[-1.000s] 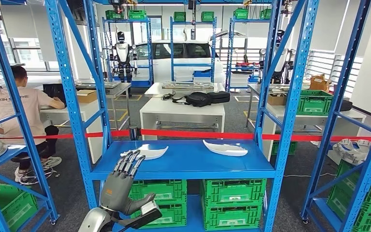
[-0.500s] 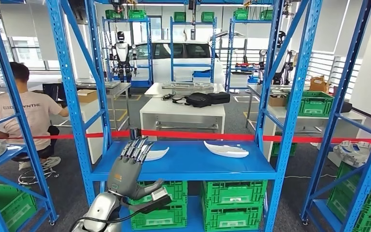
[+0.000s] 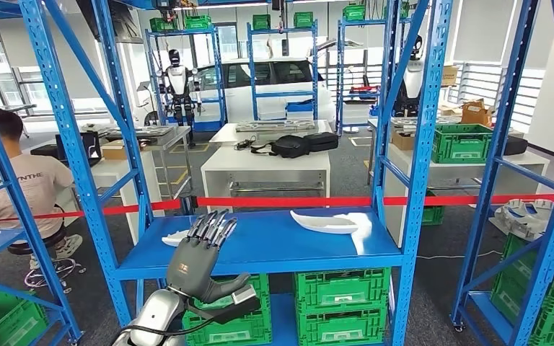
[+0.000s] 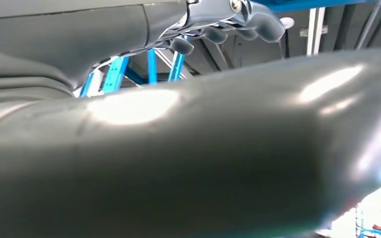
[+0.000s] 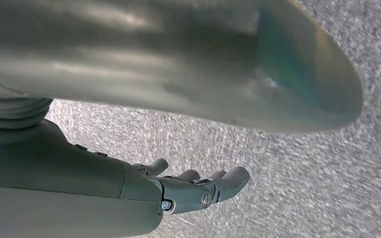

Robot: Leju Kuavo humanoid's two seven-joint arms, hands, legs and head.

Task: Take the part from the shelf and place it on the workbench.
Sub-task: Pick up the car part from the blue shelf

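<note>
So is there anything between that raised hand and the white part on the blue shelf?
Nothing visible. The left hand is raised with fingers spread, in front of the blue shelf, and partly hides the nearer white part. No other object shows between them. A second white part lies farther right.

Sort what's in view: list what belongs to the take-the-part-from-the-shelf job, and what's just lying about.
Job:
- left white part, partly behind the left hand
- right white part
- blue shelf bearing both
- right hand, hanging over the floor

Lying about:
- green crates below the shelf
- black bag on the white table
- white car
- seated person
</note>
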